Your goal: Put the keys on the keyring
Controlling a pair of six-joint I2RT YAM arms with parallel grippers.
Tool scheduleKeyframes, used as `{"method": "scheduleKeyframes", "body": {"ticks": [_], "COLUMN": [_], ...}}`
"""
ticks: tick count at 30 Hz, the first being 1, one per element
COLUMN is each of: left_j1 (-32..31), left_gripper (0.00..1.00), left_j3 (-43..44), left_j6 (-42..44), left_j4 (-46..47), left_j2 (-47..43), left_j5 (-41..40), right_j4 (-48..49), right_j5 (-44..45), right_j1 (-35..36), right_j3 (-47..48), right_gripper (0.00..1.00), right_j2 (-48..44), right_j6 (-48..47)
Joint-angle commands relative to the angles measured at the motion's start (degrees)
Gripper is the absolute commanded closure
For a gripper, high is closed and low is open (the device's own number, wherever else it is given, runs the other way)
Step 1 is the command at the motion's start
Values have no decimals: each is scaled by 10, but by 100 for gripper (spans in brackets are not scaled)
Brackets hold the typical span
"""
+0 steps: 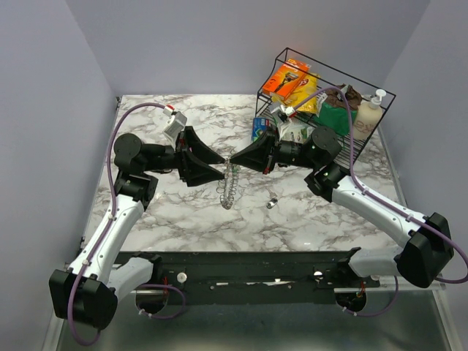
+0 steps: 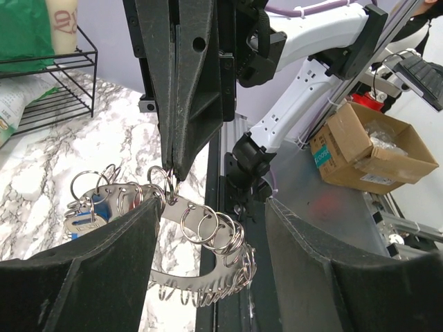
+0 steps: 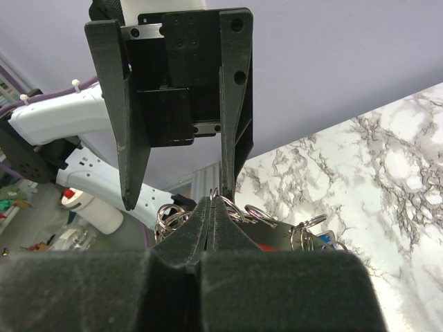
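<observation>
The keyring [image 1: 229, 187] is a curved flat silver band strung with many small split rings, and it hangs above the marble table [image 1: 183, 219]. My right gripper [image 1: 234, 162] is shut on one ring at its top. The right wrist view shows the jaws [image 3: 216, 205] pinched together on that ring. My left gripper [image 1: 221, 167] is open, and its jaws straddle the hanging keyring [image 2: 208, 235] without touching it. Blue-headed and red-headed keys [image 2: 90, 213] hang at the band's far end. A small silver key [image 1: 271, 202] lies loose on the table to the right of the keyring.
A black wire basket [image 1: 380, 91] with packets and a lotion bottle stands at the back right. A blue can [image 1: 261, 129] stands in front of it. A cardboard box [image 2: 367, 145] sits beyond the table's near edge.
</observation>
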Motion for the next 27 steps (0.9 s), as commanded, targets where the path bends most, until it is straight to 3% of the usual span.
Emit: {"method": "scheduleKeyframes", "body": {"ticks": [1,9,19,27], "left_j1": [-4,-4,-4,-4], "left_gripper": [31,32,62,74], "left_j3": [6,14,15,26], "left_j6": [-3,4,-2,-2], "left_j4": [20,9,15,12], "left_j2": [-5,-11,-10,-8], "left_j5": [-14,-18,-10,-10], "right_j4": [37,38,43,43], "right_j5": [2,0,-7,-8], "right_j1": [3,3,3,3], "right_j3": [10,10,15,27], "right_gripper": [99,99,99,99], "right_j2": [1,2,8,22], "right_j6": [6,6,10,11]}}
